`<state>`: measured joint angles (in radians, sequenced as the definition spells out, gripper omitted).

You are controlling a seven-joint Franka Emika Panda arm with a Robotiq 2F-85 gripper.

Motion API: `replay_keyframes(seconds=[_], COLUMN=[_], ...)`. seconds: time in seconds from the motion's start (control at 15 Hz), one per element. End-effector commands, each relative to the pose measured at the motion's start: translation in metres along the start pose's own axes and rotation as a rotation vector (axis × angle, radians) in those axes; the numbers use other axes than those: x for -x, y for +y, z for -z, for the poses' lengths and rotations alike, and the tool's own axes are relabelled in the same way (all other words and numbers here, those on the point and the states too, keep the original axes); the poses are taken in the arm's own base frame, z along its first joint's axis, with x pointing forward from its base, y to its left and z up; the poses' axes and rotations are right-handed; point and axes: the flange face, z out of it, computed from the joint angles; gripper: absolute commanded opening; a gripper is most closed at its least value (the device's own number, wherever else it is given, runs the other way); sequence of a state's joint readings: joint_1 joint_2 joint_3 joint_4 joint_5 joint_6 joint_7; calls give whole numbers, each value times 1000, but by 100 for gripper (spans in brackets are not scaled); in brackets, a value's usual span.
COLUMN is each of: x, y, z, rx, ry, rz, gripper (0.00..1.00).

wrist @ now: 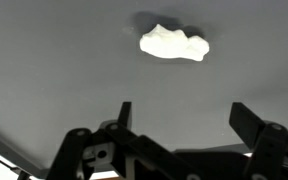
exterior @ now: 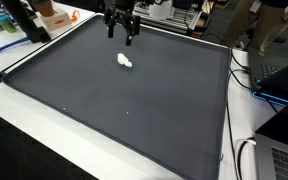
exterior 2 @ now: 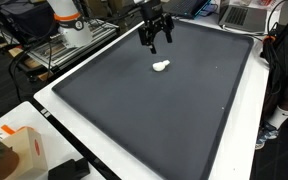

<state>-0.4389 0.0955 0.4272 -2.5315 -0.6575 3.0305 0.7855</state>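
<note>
A small white crumpled object lies on the dark grey mat; it also shows in both exterior views and in the wrist view. My gripper hangs above the mat near its far edge, a short way behind the white object and apart from it. It also shows in an exterior view. In the wrist view my two fingers are spread wide with nothing between them. The white object lies ahead of the fingertips on the bare mat.
The mat covers a white table. An orange-and-white box sits at one corner. Cables run along the table edge. A laptop and clutter stand beside the table, with the robot base behind.
</note>
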Motion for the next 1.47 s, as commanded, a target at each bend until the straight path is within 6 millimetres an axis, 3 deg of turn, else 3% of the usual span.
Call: replay_keyframes(seconds=[0.0,0.93,1.4], x=[-8,-25,-59], y=[-1,-2,-13], z=[-19,-31,-25], rx=[6,44,79], ry=[-47,-107,-203], rz=[8,0,20], gripper=[100,100,100])
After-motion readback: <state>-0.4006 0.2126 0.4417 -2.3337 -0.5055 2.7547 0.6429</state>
